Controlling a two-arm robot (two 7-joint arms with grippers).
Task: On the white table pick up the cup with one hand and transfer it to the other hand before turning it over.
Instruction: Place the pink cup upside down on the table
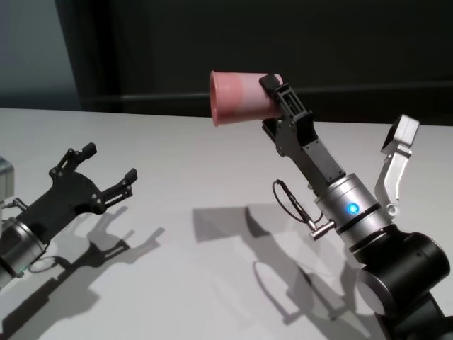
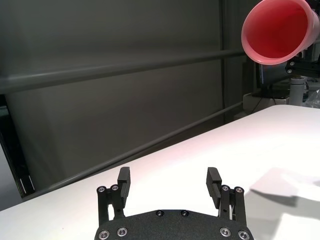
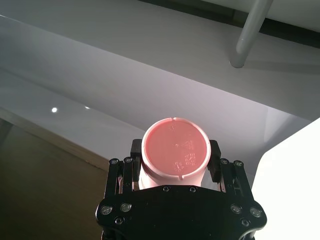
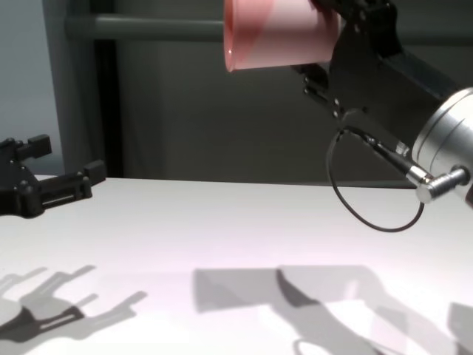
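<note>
My right gripper (image 1: 272, 99) is shut on the pink cup (image 1: 241, 98) near its base and holds it high above the white table (image 1: 177, 142). The cup lies on its side, with its open rim facing my left. The right wrist view shows the cup's flat base (image 3: 174, 150) between the fingers (image 3: 136, 149). The left wrist view looks into the cup's mouth (image 2: 277, 30). My left gripper (image 1: 110, 161) is open and empty, low over the table at the left, well apart from the cup. It also shows in the left wrist view (image 2: 169, 177) and the chest view (image 4: 65, 157).
A dark wall with a grey rail (image 4: 148, 28) stands behind the table's far edge. A grey box corner (image 1: 3, 177) shows at the far left. The right arm's black cable loop (image 4: 362, 200) hangs below the wrist. Shadows of both arms lie on the tabletop.
</note>
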